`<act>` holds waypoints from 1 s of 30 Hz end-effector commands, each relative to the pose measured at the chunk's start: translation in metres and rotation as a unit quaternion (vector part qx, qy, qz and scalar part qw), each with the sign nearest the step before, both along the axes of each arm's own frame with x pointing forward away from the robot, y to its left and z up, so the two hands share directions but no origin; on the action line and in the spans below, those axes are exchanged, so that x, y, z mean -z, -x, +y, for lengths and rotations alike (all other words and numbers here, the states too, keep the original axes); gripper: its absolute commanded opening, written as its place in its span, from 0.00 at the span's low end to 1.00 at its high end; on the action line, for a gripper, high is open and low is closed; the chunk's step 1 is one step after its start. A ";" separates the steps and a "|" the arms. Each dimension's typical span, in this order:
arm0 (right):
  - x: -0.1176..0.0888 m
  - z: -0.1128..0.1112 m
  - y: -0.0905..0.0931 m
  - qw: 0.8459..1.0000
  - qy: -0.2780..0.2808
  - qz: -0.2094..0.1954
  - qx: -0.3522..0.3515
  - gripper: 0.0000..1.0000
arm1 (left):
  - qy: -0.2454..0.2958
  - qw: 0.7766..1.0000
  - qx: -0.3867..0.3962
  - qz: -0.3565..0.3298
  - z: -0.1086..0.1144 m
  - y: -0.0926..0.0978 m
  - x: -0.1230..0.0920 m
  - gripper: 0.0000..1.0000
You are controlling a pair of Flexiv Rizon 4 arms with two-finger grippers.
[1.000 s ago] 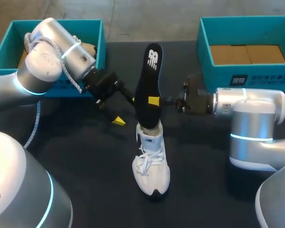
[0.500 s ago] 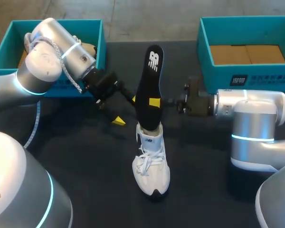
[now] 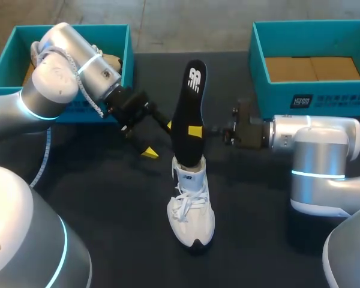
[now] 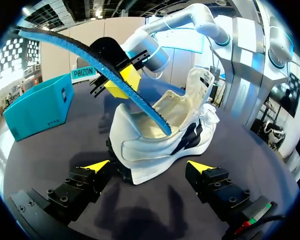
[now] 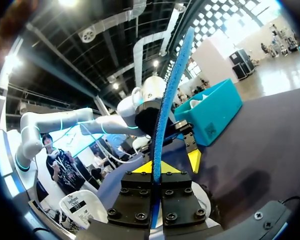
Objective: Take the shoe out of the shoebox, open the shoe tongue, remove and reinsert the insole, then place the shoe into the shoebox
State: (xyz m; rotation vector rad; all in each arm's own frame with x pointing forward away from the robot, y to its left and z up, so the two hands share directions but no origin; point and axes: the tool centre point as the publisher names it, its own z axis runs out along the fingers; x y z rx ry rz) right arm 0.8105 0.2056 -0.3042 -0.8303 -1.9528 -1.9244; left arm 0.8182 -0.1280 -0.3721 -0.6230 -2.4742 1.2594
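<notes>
Head view gives you the white sneaker [image 3: 191, 210] standing on the dark table [image 3: 96, 198], well apart from both teal shoeboxes. The black insole [image 3: 189, 102] rises steeply out of its opening, lower end inside the shoe.

Your right gripper [image 3: 195, 129] is clenched on the insole partway up. The right wrist view shows the blue-backed sheet edge-on between the pressed-together tips. Your left gripper [image 4: 147, 167] is released: its fingers stand wide, one to either side of the heel, and neither appears to touch it.

That is your main risk, because nothing holds the shoe. If the insole drags on the lining, the sneaker will probably tip or skid along with it.

The insole is thin and already bowed in the left wrist view. A push down could buckle it, or fold its lower end inside the shoe. The pinch is also narrow, so the sheet may pivot or slip between the tips.
</notes>
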 end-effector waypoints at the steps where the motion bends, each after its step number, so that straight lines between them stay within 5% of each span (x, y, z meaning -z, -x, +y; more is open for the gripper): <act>1: 0.002 0.001 0.000 1.000 0.000 0.000 0.002 0.00 | -0.001 1.000 0.001 0.000 0.000 -0.001 0.001 1.00; 30: 0.005 -0.002 -0.001 1.000 -0.005 -0.001 -0.022 0.00 | -0.001 1.000 0.001 0.000 0.000 -0.001 0.001 1.00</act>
